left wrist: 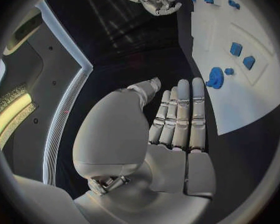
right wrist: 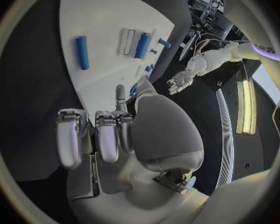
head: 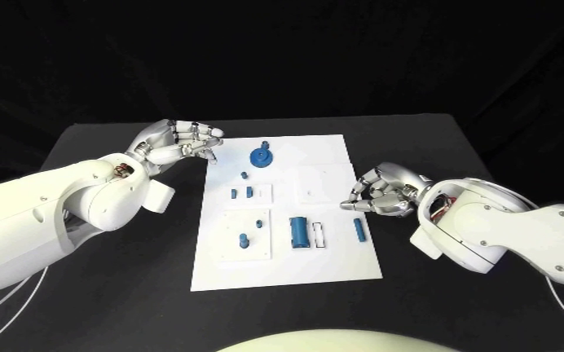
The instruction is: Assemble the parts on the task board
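We start with the task board (head: 329,262), the white plate lying flat in the middle of the black table (head: 117,287), with both arms drawn up at its sides; our left hand (head: 176,142) hangs just off the board's far left corner, fingers straight and side by side in the left wrist view, holding nothing; our right hand (head: 382,191) sits at the board's right edge with its fingers curled partway and apart, and we see nothing between them

On the board the blue parts look mostly unassembled, as we judge it; the gear (head: 261,156) lies near the far edge, close to our left hand; a long cylinder (head: 300,231) rests in a slot beside an empty-looking white slot, and a slimmer loose bar (head: 359,231) lies flat to its right, nearest our right hand; smaller pegs (head: 244,241) stand or lie on the left squares, though whether any is fully seated we cannot tell

So we take the work to be early; neither hand grips a part, and nearly every piece awaits placing
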### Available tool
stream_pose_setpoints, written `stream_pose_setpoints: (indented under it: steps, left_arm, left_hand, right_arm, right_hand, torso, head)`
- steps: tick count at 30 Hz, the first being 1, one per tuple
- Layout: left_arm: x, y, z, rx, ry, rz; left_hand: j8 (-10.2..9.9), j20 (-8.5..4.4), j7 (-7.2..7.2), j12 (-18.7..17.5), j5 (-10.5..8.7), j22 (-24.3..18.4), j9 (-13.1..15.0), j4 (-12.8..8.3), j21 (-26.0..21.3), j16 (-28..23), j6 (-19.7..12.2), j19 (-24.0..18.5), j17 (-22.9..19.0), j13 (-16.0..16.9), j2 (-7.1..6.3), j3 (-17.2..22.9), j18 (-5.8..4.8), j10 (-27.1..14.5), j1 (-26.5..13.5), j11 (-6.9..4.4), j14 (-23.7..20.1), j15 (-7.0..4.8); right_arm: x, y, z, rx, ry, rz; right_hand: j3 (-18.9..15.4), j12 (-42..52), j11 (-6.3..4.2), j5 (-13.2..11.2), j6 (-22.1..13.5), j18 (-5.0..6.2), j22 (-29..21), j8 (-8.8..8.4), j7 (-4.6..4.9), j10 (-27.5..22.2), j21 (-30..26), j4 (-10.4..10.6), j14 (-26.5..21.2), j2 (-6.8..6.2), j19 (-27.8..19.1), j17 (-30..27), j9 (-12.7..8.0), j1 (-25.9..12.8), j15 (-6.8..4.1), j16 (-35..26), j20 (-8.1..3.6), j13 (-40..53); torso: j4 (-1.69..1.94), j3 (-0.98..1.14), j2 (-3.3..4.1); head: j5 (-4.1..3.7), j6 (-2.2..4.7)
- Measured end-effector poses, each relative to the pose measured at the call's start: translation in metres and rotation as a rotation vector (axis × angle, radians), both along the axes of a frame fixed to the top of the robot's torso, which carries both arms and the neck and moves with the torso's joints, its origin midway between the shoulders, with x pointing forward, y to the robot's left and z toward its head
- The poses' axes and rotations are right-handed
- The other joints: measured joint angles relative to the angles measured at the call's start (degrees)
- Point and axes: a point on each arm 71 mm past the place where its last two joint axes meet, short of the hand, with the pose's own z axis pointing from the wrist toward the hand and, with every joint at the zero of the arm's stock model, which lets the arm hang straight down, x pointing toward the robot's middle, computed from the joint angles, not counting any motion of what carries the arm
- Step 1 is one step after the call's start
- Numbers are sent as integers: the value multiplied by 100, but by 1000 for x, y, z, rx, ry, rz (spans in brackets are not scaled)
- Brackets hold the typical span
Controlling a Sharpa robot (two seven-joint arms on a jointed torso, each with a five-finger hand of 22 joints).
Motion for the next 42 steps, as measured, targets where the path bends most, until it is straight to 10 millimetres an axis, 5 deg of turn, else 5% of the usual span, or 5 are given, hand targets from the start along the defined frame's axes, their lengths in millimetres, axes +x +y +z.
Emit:
stream_pose_setpoints:
  steps: [7, 14, 26, 42]
  left_arm:
    - [0, 0, 0, -2, -2, 1]
    - [-1, 0, -2, -3, 0, 0]
    - [-1, 0, -3, -5, 2, 0]
    - [-2, 2, -3, -4, 3, 3]
  left_hand:
    - [0, 0, 0, 0, 0, 0, 0, 0, 0, 0, 0, 0, 0, 0, 0, 0, 0, 0, 0, 0, 0, 0]
    - [0, 0, 0, 0, 0, 0, 0, 0, 0, 0, 0, 0, 0, 1, 0, 0, 0, 0, 0, 0, 0, 0]
    - [0, 0, 0, 0, 0, 0, 0, 0, 0, 0, 0, 0, 0, 1, 0, 0, 0, 0, 0, 0, 0, 0]
    - [0, 0, 0, 0, 0, 0, 0, 0, 0, 0, 0, 0, 1, 1, 0, 0, 0, 0, 0, 0, 0, 0]
  right_arm:
    - [-6, -24, -3, -66, -2, -24]
    - [-14, -27, -14, -137, 14, -5]
    - [-19, -17, -39, -205, 61, 22]
    - [-14, -4, -46, -247, 50, 45]
  right_hand:
    - [0, 0, 0, 0, 0, 0, -1, 0, 0, 0, 0, 0, 21, 0, 0, 0, 0, 0, 21, 0, 0, 0]
    - [0, 0, 0, 0, 0, 0, -1, 0, 0, 0, 40, 0, 21, 0, 0, -1, 0, 0, 21, 0, 0, 0]
    - [0, 0, -1, 0, 75, 0, -2, 0, -31, 0, 40, 0, 21, 0, 0, -2, 0, 0, 21, 0, 0, 0]
    - [0, 0, -1, 0, 159, 0, -3, 56, -50, 0, 67, 0, 21, 0, 0, -2, 38, 0, 21, 0, 0, 0]
  torso:
    - [-7, 8, 0]
    - [-1, 4, 4]
    - [10, -3, 12]
    - [12, -6, 13]
  head:
    - [-84, 27]
    - [-152, 36]
    - [-136, 63]
    - [-132, 38]
